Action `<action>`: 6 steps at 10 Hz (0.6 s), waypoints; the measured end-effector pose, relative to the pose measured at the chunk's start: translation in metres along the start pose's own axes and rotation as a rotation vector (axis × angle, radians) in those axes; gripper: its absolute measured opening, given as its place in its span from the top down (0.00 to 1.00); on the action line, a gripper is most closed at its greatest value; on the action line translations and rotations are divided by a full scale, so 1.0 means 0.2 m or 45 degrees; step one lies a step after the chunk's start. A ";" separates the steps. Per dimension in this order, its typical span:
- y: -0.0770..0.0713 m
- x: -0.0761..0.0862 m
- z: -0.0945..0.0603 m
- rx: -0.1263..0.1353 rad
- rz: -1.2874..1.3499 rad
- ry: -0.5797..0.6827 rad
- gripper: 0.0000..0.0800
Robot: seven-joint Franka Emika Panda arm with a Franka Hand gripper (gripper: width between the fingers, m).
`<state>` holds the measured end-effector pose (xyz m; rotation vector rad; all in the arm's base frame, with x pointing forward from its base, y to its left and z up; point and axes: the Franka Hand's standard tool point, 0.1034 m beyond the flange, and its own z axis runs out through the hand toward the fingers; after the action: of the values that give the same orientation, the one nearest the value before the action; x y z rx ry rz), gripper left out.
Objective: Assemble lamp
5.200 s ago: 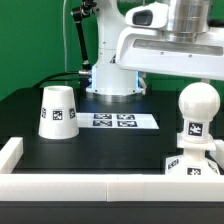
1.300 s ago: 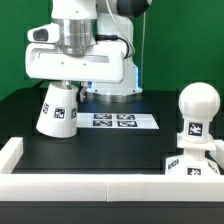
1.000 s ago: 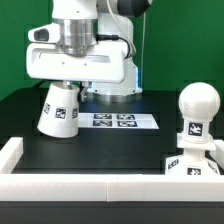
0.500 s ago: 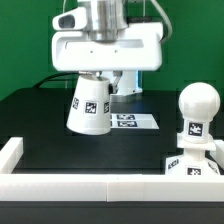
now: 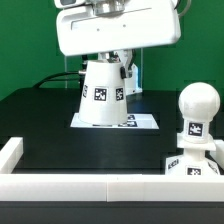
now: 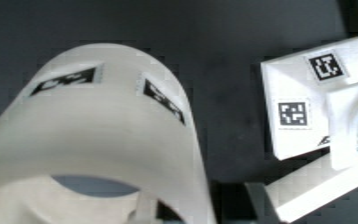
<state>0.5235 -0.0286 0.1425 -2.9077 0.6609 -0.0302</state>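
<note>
My gripper (image 5: 105,62) is shut on the top rim of the white cup-like shade (image 5: 102,95) and holds it lifted and slightly tilted over the middle of the table. The ball-shaped bulb (image 5: 197,105) stands upright on the low square base (image 5: 192,166) at the exterior view's right, apart from the shade. In the wrist view the shade (image 6: 105,130) fills the lower left of the picture, its wall sits between my gripper's (image 6: 202,205) fingers, and the tagged base (image 6: 318,100) lies beyond it.
The marker board (image 5: 142,121) lies on the black table, partly hidden behind the shade. A white rail (image 5: 100,186) runs along the table's front and up the exterior view's left side (image 5: 10,153). The arm's body fills the top of the exterior view.
My gripper has lifted the shade off the table at the exterior view's left and carried it up and to the right, over the marker board. Bulb and base have not moved.
</note>
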 end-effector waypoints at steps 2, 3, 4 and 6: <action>0.00 0.00 0.00 -0.001 0.000 -0.001 0.94; -0.01 0.00 0.00 0.000 0.000 0.000 0.94; -0.09 0.01 -0.03 0.006 0.003 0.013 0.94; -0.25 0.04 -0.15 0.044 0.065 -0.012 0.94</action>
<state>0.5514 0.0079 0.1805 -2.8546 0.7256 -0.0220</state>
